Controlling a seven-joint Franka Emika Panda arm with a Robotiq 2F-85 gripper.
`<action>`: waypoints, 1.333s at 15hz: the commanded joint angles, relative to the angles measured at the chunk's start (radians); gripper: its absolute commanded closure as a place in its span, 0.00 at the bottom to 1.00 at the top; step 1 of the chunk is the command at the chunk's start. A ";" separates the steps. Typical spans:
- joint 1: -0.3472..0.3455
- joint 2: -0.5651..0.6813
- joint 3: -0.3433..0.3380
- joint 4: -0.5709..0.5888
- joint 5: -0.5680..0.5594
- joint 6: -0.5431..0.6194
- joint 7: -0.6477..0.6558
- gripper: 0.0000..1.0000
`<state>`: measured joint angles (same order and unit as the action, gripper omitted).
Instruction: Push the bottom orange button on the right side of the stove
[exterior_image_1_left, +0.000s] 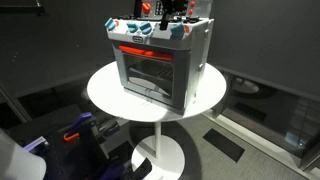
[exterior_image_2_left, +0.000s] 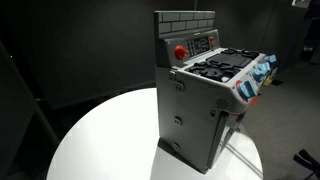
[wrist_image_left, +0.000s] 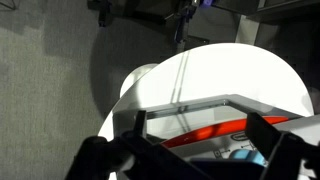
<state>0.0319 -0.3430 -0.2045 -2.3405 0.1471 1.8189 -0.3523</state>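
Note:
The stove (exterior_image_1_left: 160, 65) is a small grey toy oven with a glass door, an orange-red strip above it and a white top. It stands on a round white table (exterior_image_1_left: 105, 95) and shows in both exterior views (exterior_image_2_left: 200, 100). Blue knobs sit on its top front edge (exterior_image_1_left: 140, 30) and small orange-red buttons on its back panel (exterior_image_2_left: 180, 52). My gripper (wrist_image_left: 200, 135) is open and empty, above the stove's front. Its two dark fingers frame the glass door and the orange strip (wrist_image_left: 205, 132). In an exterior view the gripper (exterior_image_1_left: 172, 14) hangs dark over the stove's top.
The table (exterior_image_2_left: 100, 140) has a single pedestal with a round base (exterior_image_1_left: 160, 155). Purple gear (exterior_image_1_left: 80, 130) lies on my dark base beside it. Dark curtains stand behind. A black mat (exterior_image_1_left: 225, 145) lies on the floor.

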 joint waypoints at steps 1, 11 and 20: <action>-0.026 0.002 0.023 0.002 0.007 -0.003 -0.007 0.00; -0.041 -0.057 0.063 -0.018 0.003 0.075 0.066 0.00; -0.049 -0.064 0.104 -0.024 -0.013 0.316 0.186 0.00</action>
<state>-0.0016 -0.4073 -0.1250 -2.3614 0.1470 2.0713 -0.2165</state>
